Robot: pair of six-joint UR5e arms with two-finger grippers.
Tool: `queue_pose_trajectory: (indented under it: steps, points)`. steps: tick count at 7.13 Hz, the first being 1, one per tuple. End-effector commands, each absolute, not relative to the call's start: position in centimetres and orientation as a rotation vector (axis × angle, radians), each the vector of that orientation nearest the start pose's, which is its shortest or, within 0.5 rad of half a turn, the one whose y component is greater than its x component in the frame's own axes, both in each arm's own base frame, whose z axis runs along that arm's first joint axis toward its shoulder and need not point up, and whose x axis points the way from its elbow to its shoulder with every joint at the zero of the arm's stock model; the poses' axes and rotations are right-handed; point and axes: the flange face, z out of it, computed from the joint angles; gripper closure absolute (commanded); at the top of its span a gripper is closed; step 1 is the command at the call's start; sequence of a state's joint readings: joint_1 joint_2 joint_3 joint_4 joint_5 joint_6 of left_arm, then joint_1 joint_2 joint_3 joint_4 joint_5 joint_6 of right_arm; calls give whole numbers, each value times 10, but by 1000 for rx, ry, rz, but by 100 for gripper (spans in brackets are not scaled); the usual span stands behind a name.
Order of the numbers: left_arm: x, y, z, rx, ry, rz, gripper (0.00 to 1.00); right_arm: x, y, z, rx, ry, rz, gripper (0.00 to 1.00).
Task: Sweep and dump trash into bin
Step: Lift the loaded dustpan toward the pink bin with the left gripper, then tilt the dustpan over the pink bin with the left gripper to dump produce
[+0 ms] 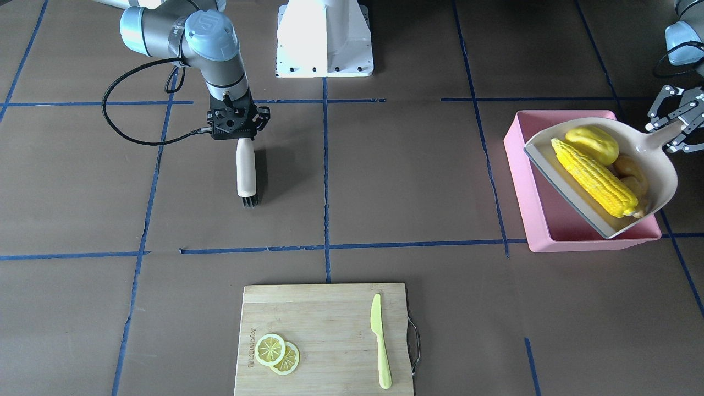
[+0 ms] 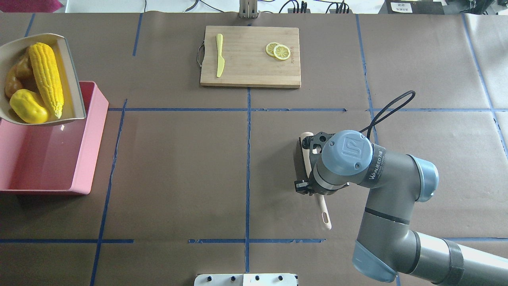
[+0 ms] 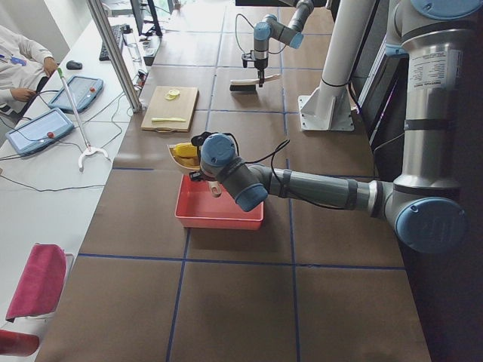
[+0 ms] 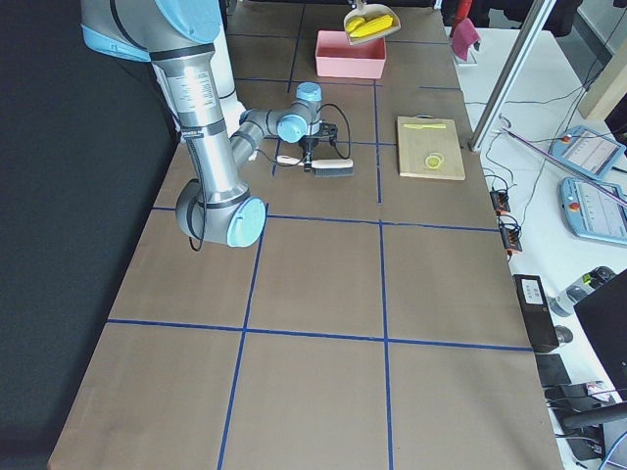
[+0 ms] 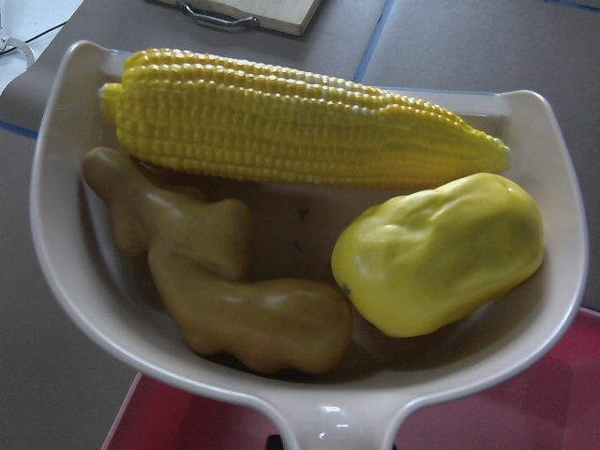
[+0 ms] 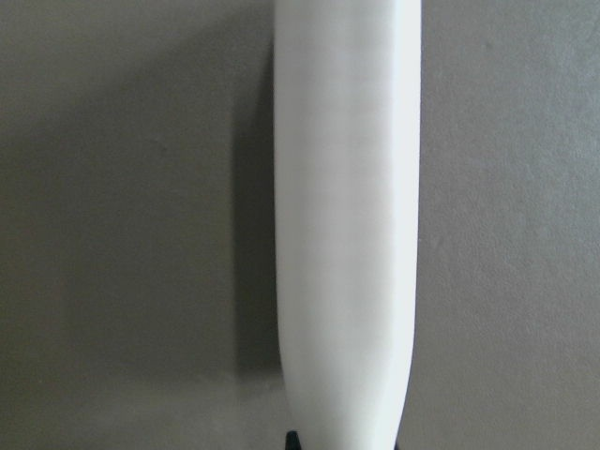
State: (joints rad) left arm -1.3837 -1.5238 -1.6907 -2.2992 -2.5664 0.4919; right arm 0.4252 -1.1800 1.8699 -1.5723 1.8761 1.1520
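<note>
The cream dustpan (image 1: 661, 181) hangs tilted over the pink bin (image 1: 522, 187). It holds the trash: the corn cob (image 1: 594, 177), the yellow oval lump (image 1: 593, 144) and the tan ginger root (image 1: 631, 173). The left wrist view shows all three lying in the pan (image 5: 56, 234). My left gripper (image 1: 674, 125) is shut on the dustpan's handle at the bin's far side. My right gripper (image 1: 238, 124) is shut on a white-handled brush (image 1: 246, 168), bristles down, low over the table and far from the bin. The bin (image 2: 47, 159) looks empty inside.
A wooden cutting board (image 1: 324, 330) lies at the operators' side, with two lemon slices (image 1: 278, 352) and a lime-green knife (image 1: 379, 341) on it. The robot's white base (image 1: 324, 38) stands at the table's robot edge. Blue tape lines cross the brown table.
</note>
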Motion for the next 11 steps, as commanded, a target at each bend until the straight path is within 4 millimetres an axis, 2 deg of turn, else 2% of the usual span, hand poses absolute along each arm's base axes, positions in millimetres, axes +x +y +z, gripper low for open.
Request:
queue_pose_trajectory:
  steps: [1,4,5,7,9,11]
  points:
    - [4,-484,568,924,774,1030,100,-505,-342,317,11,-742,-98,100]
    - [8,-491,570,946,618,1118,100,-506,-341,317,10,-741,-99,100]
    - [16,-493,573,947,567,1191,100,-506,-340,320,8,-737,-101,100]
    - [11,-503,577,937,460,1332,100,-505,-341,321,8,-735,-99,100]
    - [10,-522,567,944,384,1480,100,-505,-340,323,7,-732,-100,100]
    - [12,-529,560,962,333,1541,100,-504,-339,329,1,-723,-99,100]
